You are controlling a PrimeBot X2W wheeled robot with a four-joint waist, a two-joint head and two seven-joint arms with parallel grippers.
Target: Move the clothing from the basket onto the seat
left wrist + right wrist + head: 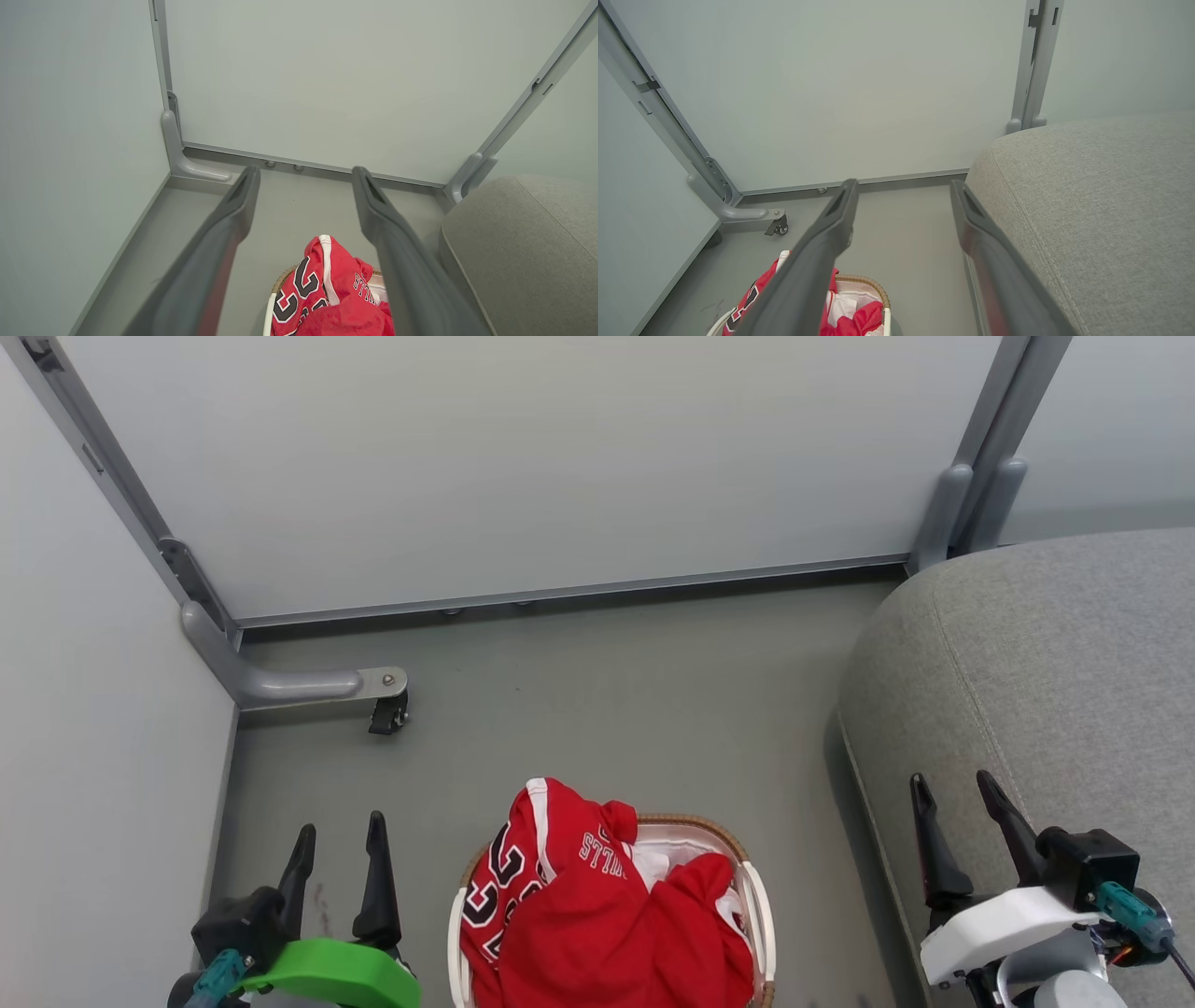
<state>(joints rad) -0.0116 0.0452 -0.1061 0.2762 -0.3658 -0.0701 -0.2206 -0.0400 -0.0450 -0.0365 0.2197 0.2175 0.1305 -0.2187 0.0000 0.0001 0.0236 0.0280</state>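
Note:
Red jerseys (597,915) with white trim and black-and-white numbers are heaped in the small white basket (758,896) at the bottom middle of the head view, one draped over its brown woven rim. The grey seat (1055,691) fills the right side. My left gripper (338,840) hovers open to the left of the basket, holding nothing. My right gripper (954,793) stands open over the seat's left edge, also holding nothing. In the left wrist view the jerseys (327,294) lie below and between the fingers (233,219). The right wrist view has the basket (864,284) at lower left and the seat (1087,205) at right.
Pale partition panels (523,457) close off the back and left, standing on grey metal feet, one with a small castor (387,714). Grey floor (616,709) stretches between the basket, the panels and the seat.

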